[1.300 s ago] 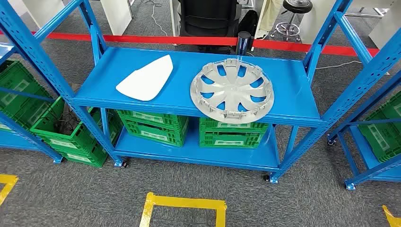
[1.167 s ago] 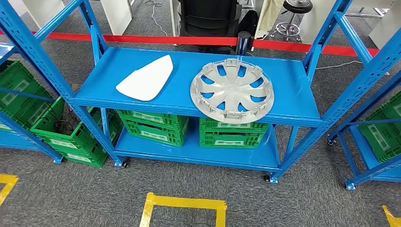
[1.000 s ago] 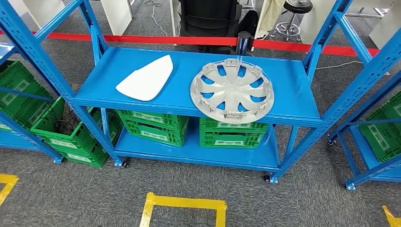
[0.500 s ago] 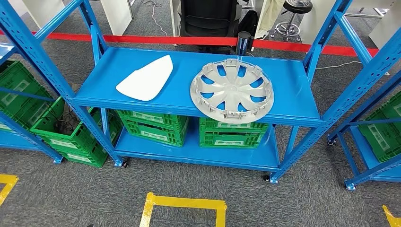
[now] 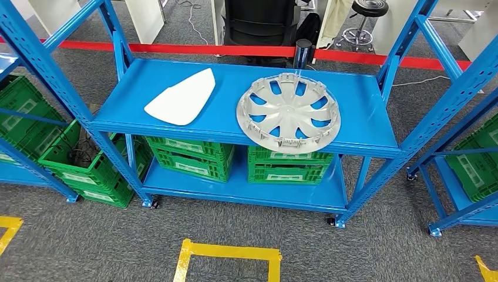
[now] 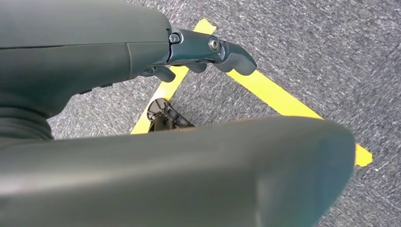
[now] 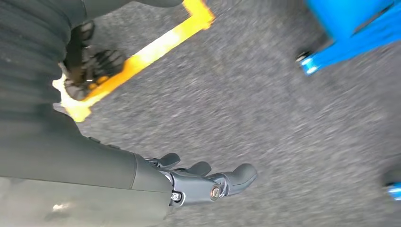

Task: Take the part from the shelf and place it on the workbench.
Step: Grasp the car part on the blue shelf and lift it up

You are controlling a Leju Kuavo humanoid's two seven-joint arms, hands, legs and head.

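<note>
Blue shelf [image 5: 364, 132] unchanged, hubcap [image 5: 288, 111] unmoved, white panel [image 5: 182, 98] unmoved

Silver hubcap [image 5: 288, 112], blue shelf [image 5: 364, 120]

open shelf front [image 5: 235, 134], blue uprights [image 5: 56, 79] flanking

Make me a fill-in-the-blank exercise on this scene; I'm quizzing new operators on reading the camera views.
1. The silver hubcap lies on the shelf's ____ level.
2. Beside the hubcap, nearer the shelf's left end, lies a flat ____ panel.
3. The crates under the hubcap are ____ in colour.
4. The left hand and right hand hang over grey carpet, each holding ____.

Missing words: top; white; green; nothing
</note>
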